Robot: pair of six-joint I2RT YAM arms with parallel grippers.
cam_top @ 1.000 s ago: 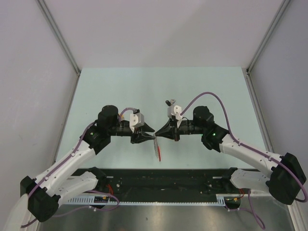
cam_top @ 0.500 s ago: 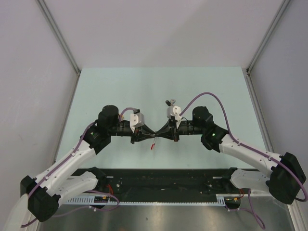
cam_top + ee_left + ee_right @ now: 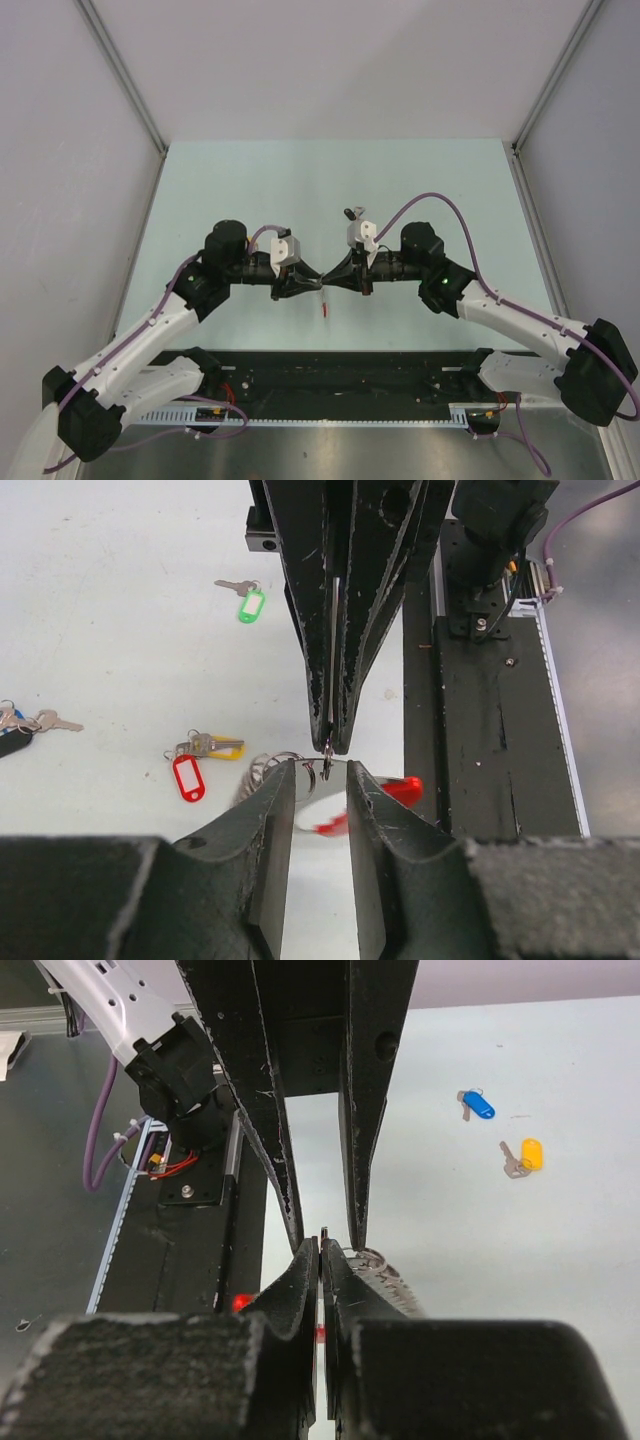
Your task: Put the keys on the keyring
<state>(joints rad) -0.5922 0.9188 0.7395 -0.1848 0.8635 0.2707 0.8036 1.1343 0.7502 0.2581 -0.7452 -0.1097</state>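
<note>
My right gripper [image 3: 321,1245] is shut on a thin metal end of the keyring [image 3: 400,790]. The keyring's red band and pale grey chain [image 3: 262,772] hang just under the fingertips. In the top view the two grippers meet tip to tip, the left [image 3: 317,282] and the right [image 3: 331,282], with a bit of red band [image 3: 324,304] below them. My left gripper [image 3: 320,768] is open, its fingers on either side of the right gripper's tip and the keyring. Keys lie on the table: green tag [image 3: 250,605], red tag [image 3: 187,778], yellow tag [image 3: 222,747]. The right wrist view shows a blue tag [image 3: 478,1105] and a yellow tag [image 3: 530,1154].
A key with a black tag [image 3: 12,738] lies at the left edge of the left wrist view. The black base rail [image 3: 340,375] runs along the near table edge. Grey walls [image 3: 60,150] close in the pale green table [image 3: 300,180].
The grippers have stayed in place, tip to tip. The red band hung long and slanted under the left gripper a second ago; now only a short piece shows below the tips.
</note>
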